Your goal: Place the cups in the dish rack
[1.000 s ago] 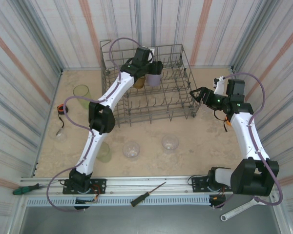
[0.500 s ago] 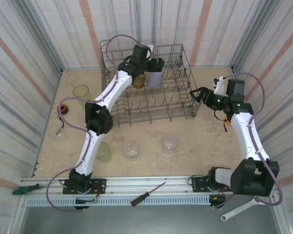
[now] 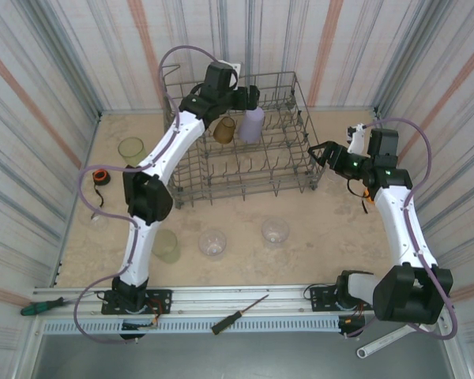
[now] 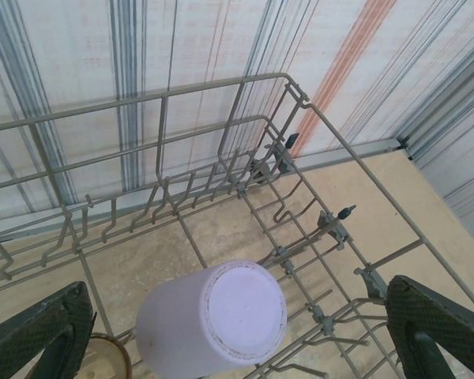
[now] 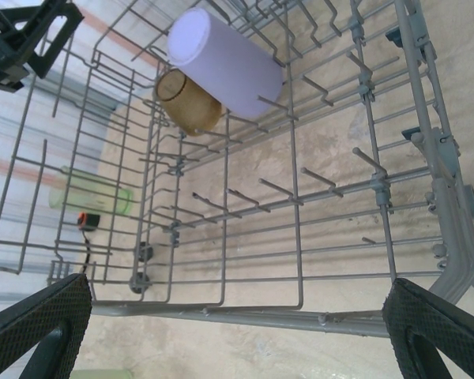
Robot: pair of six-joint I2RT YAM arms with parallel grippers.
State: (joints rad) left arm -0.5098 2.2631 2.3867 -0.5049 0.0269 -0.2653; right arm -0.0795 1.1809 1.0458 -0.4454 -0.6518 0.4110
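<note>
Top external view: large grey wire dish rack sat at far middle of worktop. Inside, at back: lilac plastic tumbler upturned, base up, likely for draining; amber-brown tumbler just beside, leaning among tines. Rest of rack bare. Left hand hovered above lilac tumbler, fingers spread wide, gripping nothing. Right hand at rack's right side, also wide apart, empty. Out on worktop, not yet loaded: yellow-green tumbler, second yellow-green tumbler, clear tumblers.
</note>
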